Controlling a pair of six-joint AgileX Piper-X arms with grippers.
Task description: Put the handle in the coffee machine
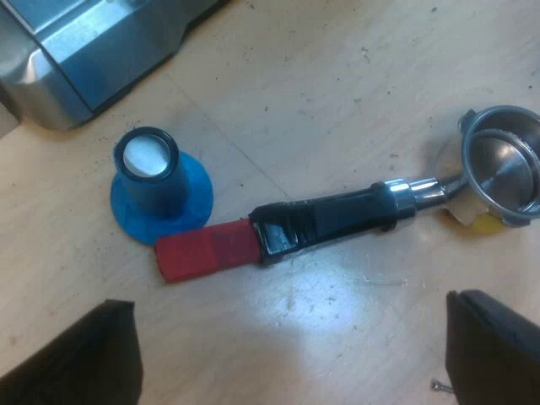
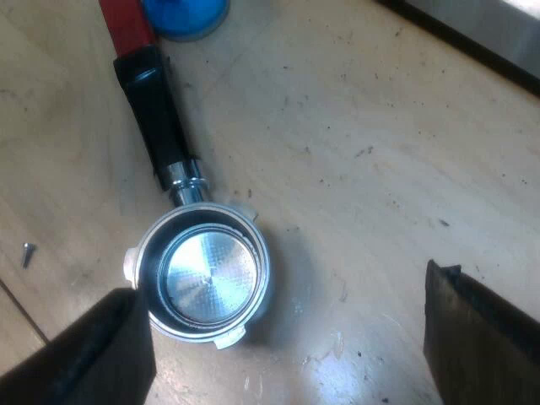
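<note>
On the wooden table [image 1: 337, 76] the metal holder [image 1: 337, 221] lies loose, red end just beside the blue tamper [image 1: 160, 187]. Left gripper [image 1: 291, 354] and right gripper [image 2: 287, 337] hover wide open, empty. Risk: closing near the red end could topple the tamper.

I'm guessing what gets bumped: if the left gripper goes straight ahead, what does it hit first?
Likely the holder's dark handle, lying ahead of the open left gripper, or the table just beside it; depth is unclear.
</note>
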